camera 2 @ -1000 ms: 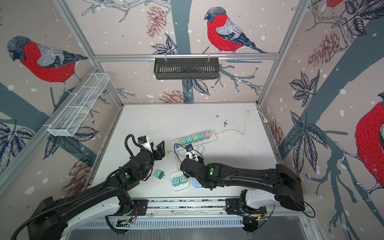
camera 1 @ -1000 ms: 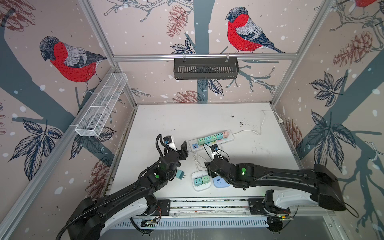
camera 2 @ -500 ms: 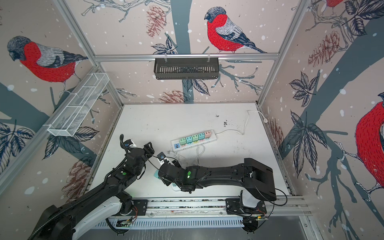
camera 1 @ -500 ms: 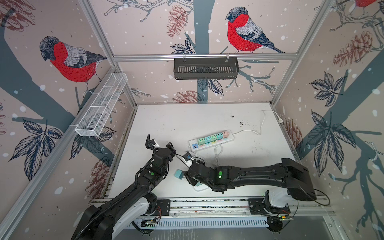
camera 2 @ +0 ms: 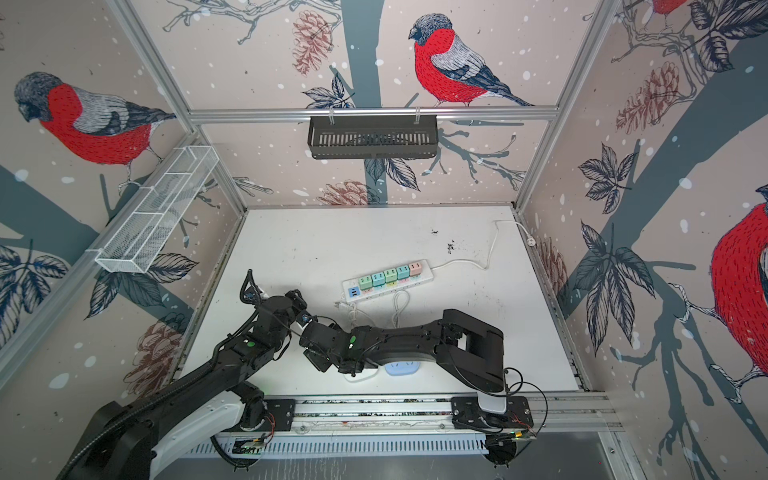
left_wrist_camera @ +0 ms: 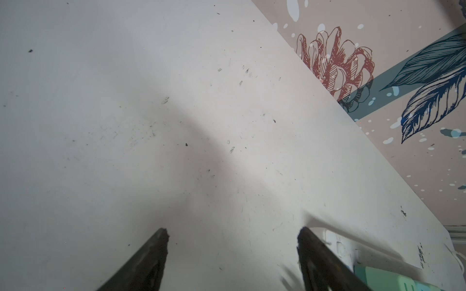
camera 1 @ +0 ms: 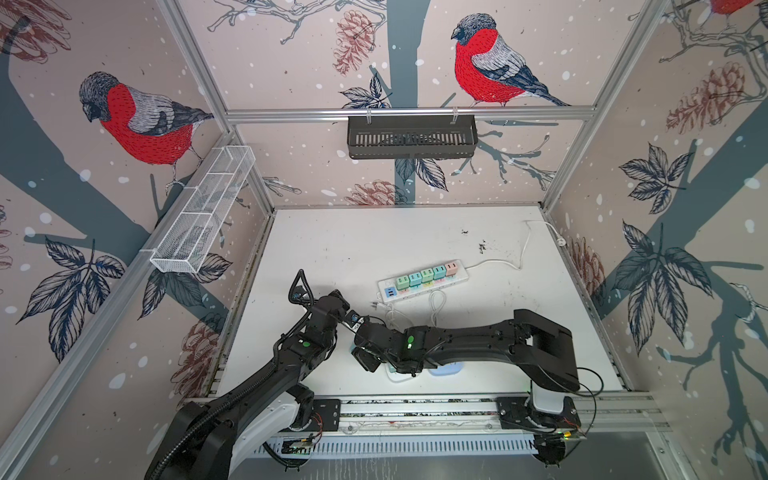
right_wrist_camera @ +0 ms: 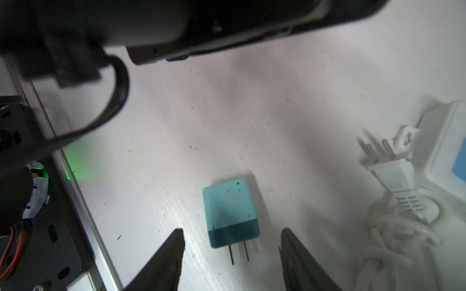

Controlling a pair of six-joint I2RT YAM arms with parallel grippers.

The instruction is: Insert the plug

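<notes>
The teal plug [right_wrist_camera: 227,204] lies flat on the white table [right_wrist_camera: 252,113], its two thin prongs pointing toward my right gripper [right_wrist_camera: 232,230]. That gripper is open, a finger on either side of the plug's prong end, touching nothing. In both top views the right gripper [camera 1: 365,358] [camera 2: 318,359] covers the plug. The long power strip [camera 1: 424,279] [camera 2: 388,282], with several coloured plugs in it, lies farther back. My left gripper [left_wrist_camera: 233,229] is open over bare table, just left of the right wrist [camera 1: 338,299].
A loose white plug [right_wrist_camera: 388,161] with its coiled cable [right_wrist_camera: 393,226] lies beside the teal plug. A second white strip [camera 1: 395,372] and a pale blue piece [camera 1: 446,368] sit under the right arm. The left arm [right_wrist_camera: 201,25] hangs close overhead. The front rail [camera 1: 415,409] is near.
The right arm swung left from the near strips to sit over the teal plug. The left gripper pulled back from the plug a little to the left and opened wider.
</notes>
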